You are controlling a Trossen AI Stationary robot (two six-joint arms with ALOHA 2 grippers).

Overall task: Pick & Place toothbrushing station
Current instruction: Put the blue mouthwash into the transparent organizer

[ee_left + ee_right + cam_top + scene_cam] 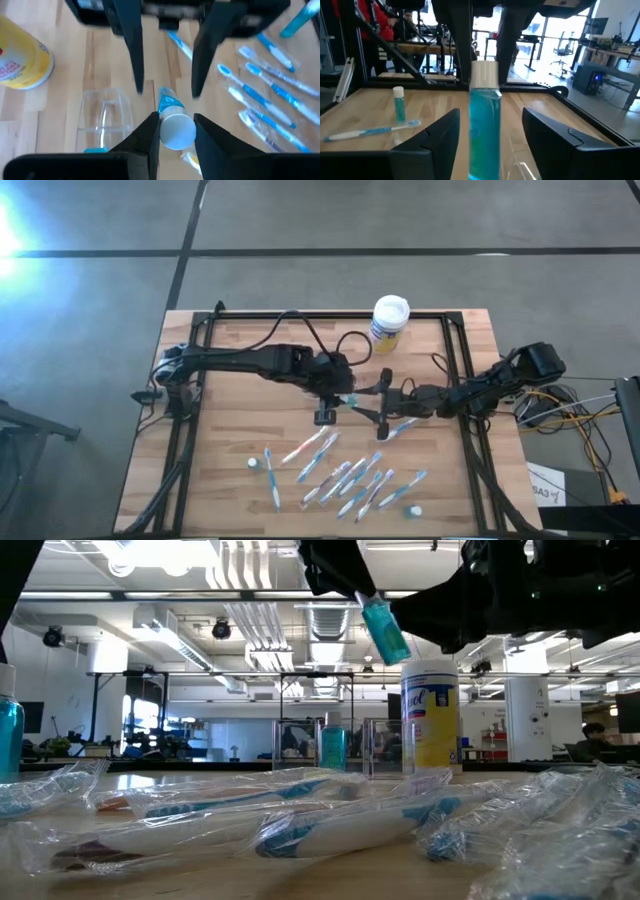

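Toothbrushes (345,478) in clear wrappers lay scattered along the near side of the wooden table (230,340), with two small capped tubes (253,464) among them. Beyond them, near the table's middle, the two arms met. The left gripper (345,398) pinched a small teal bottle with a white cap (175,129), holding it tilted in the air above the table. The right gripper (385,402) faced it, fingers spread on either side of the bottle (485,115) without touching. Just beside the bottle on the wood stood the clear plastic holder (105,112), upright, with another small teal bottle standing in it. Farther back, near the table's far edge, stood a white-lidded yellow canister (390,318), not part of the set.

This looked like a handover or a drop into the holder. To do it well, the receiving fingers should close squarely on the bottle's body before the other grip eased, and the bottle should be brought upright over the holder's mouth.
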